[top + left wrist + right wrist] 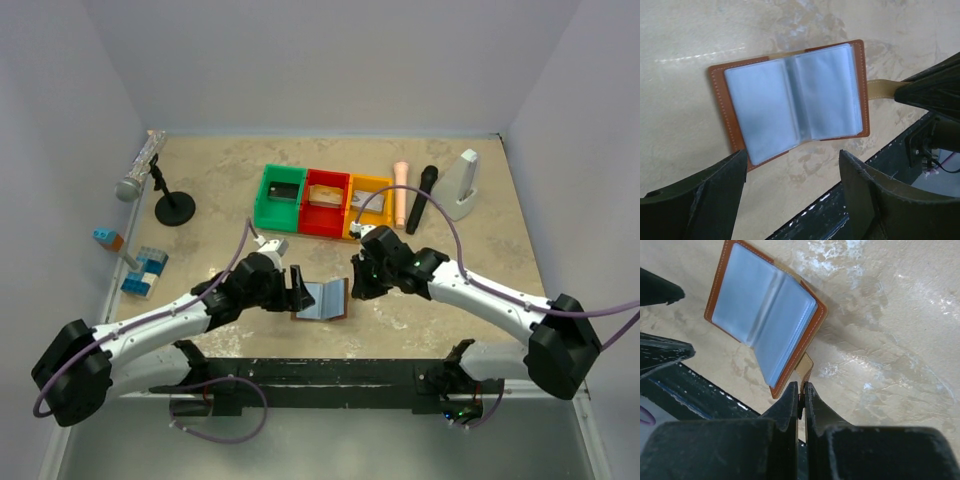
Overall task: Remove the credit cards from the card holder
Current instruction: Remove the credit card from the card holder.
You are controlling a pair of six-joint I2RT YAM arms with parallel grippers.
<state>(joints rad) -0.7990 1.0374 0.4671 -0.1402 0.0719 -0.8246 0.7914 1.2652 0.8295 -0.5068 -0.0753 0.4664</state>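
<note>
Up top, the beige marbled table [230,165] carries everything. Only this overhead view takes in both arms and the back row, where three bins sit side by side: one green bin [275,218], one red bin [322,225], one yellow bin [372,181]. Each has something flat inside, too small to call. One card holder [322,298] lies open near the table's front edge, between the left gripper [298,285] and the right gripper [353,283]. Over to the left wrist camera: its two fingers [700,200] are spread wide with nothing between them, hanging just off the holder's edge, and two pale grey-blue sleeve pages face up inside the brown cover. The right wrist camera gives what the others can't. Its fingers [787,405] are pinched tight on the holder's single tan strap [805,365], which sticks out past the cover's edge, with a shadow under that side.
</note>
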